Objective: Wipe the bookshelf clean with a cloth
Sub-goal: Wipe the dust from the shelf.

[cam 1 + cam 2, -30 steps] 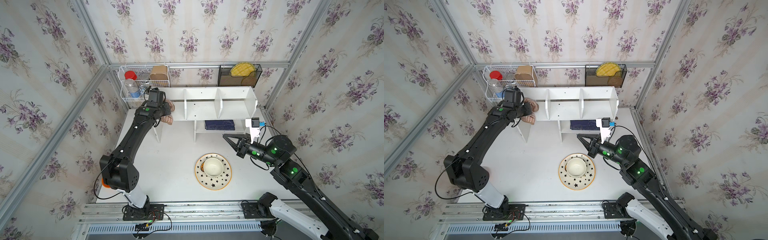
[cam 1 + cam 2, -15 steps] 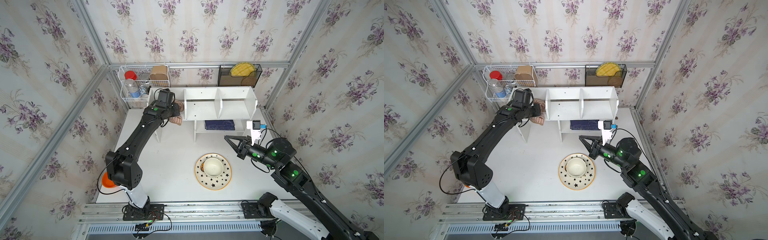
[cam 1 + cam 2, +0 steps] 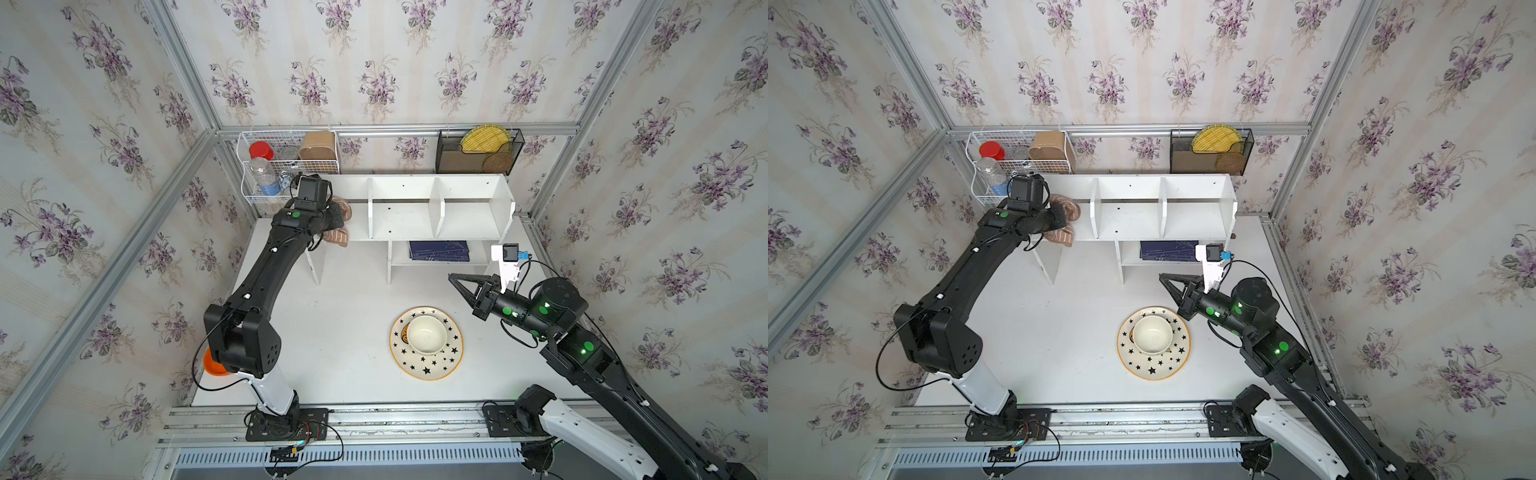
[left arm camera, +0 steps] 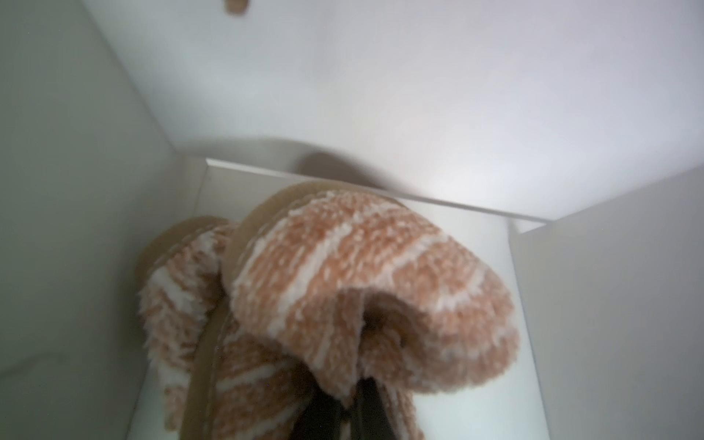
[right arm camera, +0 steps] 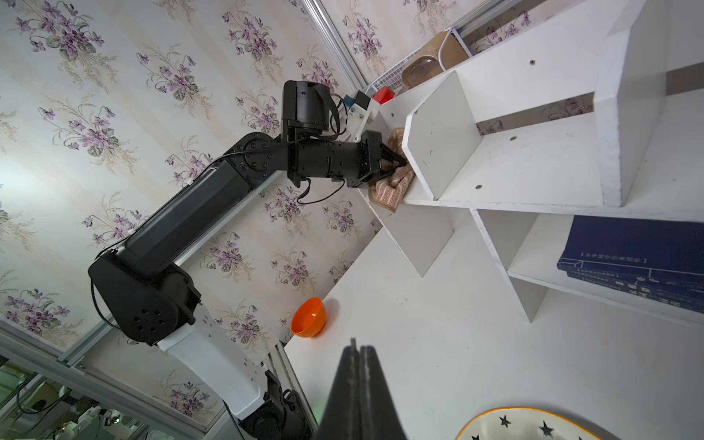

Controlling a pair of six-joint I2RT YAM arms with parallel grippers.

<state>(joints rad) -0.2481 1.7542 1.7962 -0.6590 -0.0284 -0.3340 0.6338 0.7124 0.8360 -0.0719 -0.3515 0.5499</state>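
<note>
WIPING THE SHELF: The left arm [image 3: 270,266] holds the cloth [image 3: 337,240] in the left-hand upper compartment of the bookshelf [image 3: 409,218], which stands along the far edge of the surface [image 3: 349,332]. The left jaws are clamped tight on a bunched fold of the pinkish striped towel. In the left wrist view the cloth [image 4: 362,289] sits close against the compartment's white boards, and in both top views a loose end hangs over the shelf's near edge.

The stroke will likely go best with the grip firm and the bunch pressed flat on the board. It should be drawn evenly from the far corner toward the near edge, so the trailing end is not merely dragged.

The first divider [image 3: 370,212] closes off the way right, so the middle and right compartments would each need a fresh entry from the near side. At the far left, the white wire basket [image 3: 291,166] sits close to the arm's wrist.

The right jaws, shut on nothing, hover above the surface near the star-patterned plate [image 3: 428,372] and its white bowl [image 3: 426,332], well apart from the work. Dark blue books [image 3: 439,250] lie on a lower shelf, and an orange bowl [image 3: 212,368] sits at the near left.
</note>
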